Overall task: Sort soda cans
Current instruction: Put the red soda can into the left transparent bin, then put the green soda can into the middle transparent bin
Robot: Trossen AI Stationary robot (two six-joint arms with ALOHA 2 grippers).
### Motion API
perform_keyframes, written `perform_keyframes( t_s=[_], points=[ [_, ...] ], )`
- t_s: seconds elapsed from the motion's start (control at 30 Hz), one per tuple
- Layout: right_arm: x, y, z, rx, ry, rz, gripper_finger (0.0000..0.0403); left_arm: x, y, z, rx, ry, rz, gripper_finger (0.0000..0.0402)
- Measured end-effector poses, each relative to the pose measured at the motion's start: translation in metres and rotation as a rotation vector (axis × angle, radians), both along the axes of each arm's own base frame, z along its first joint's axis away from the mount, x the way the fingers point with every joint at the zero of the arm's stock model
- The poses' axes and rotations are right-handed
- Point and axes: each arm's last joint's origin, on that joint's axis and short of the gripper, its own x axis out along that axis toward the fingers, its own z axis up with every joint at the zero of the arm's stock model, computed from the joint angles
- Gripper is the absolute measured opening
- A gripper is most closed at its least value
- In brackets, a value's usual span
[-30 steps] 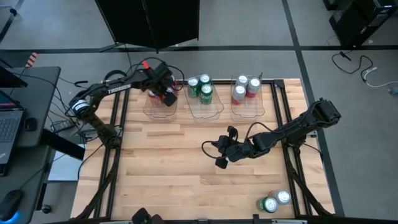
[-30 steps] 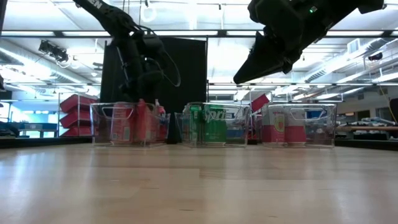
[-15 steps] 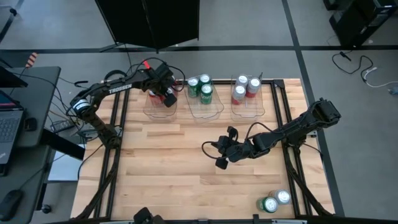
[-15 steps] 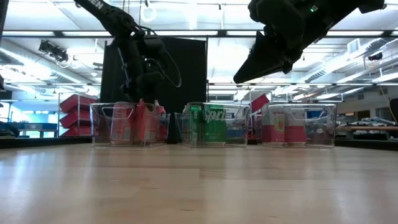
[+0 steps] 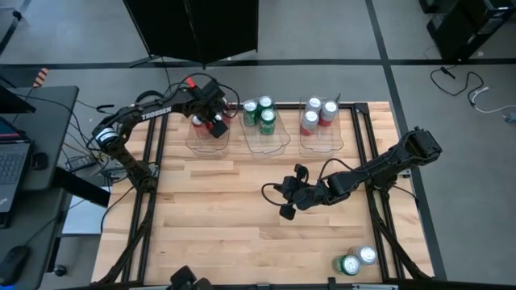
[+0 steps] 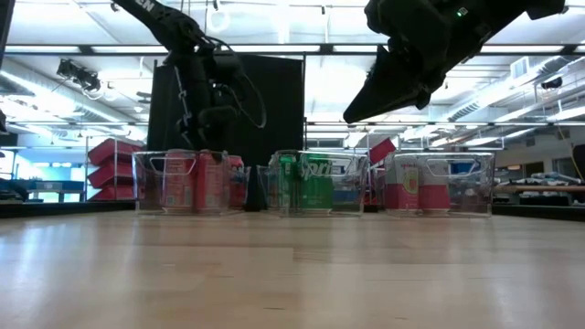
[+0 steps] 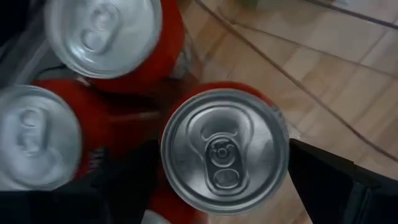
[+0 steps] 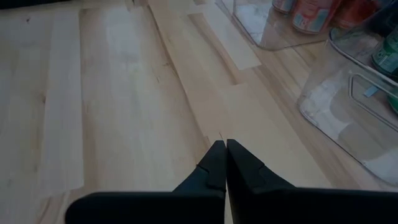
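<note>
My left gripper (image 5: 211,122) reaches down into the left clear bin (image 5: 197,143), open around a red can (image 7: 224,149). Two more red cans (image 7: 102,34) stand beside it in the left wrist view. The middle bin (image 5: 266,143) holds three green cans (image 5: 260,113). Red cans with silver tops (image 5: 318,113) stand in the right bin (image 5: 321,143). A green can (image 5: 349,264) and a silver-white can (image 5: 367,255) stand on the table near its near right corner. My right gripper (image 5: 284,203) hangs shut above the table's middle, touching nothing. My left gripper has the red can between its two open fingers (image 7: 339,180), one on each side of the can's wall (image 7: 281,124) just under the silver rim. It comes from above, pointing down. The can stands upright inside the left bin; its base is hidden.
The three clear bins stand in a row along the far edge of the wooden table (image 5: 210,225). Black cables (image 5: 270,192) trail around my right gripper. Bare wood lies between the bins and the two cans at the near right.
My left gripper has shifted slightly over the left bin with the red can between its fingers. My right arm has kept still.
</note>
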Motion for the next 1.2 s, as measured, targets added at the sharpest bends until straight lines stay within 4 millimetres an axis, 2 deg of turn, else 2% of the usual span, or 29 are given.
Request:
perform_keyframes(
  t_s=[0.47, 0.7, 0.8, 0.93, 1.07, 1.2],
  points=[
    [0.0, 0.0, 0.0, 0.004, -0.002, -0.004, 0.0003, 0.006, 0.005, 0.024, 0.069, -0.028, -0.039, 0.0336],
    [0.007, -0.012, 0.002, 0.068, -0.009, 0.043, 0.0027, 0.009, -0.003, 0.052, 0.145, -0.104, -0.083, 0.0318],
    [0.009, -0.015, 0.002, 0.103, -0.007, 0.072, 0.0045, 0.009, -0.018, 0.069, 0.206, -0.188, -0.129, 0.029],
    [0.009, -0.011, 0.004, 0.093, -0.02, 0.099, 0.0074, 0.007, -0.047, 0.08, 0.263, -0.347, -0.252, 0.0229],
    [0.006, 0.007, 0.007, 0.065, -0.005, 0.178, 0.0095, 0.003, -0.082, 0.075, 0.269, -0.54, -0.438, 0.0159],
    [0.0, 0.032, 0.021, 0.093, 0.045, 0.233, 0.0094, -0.004, -0.118, 0.06, 0.256, -0.739, -0.633, 0.0104]
  ],
)
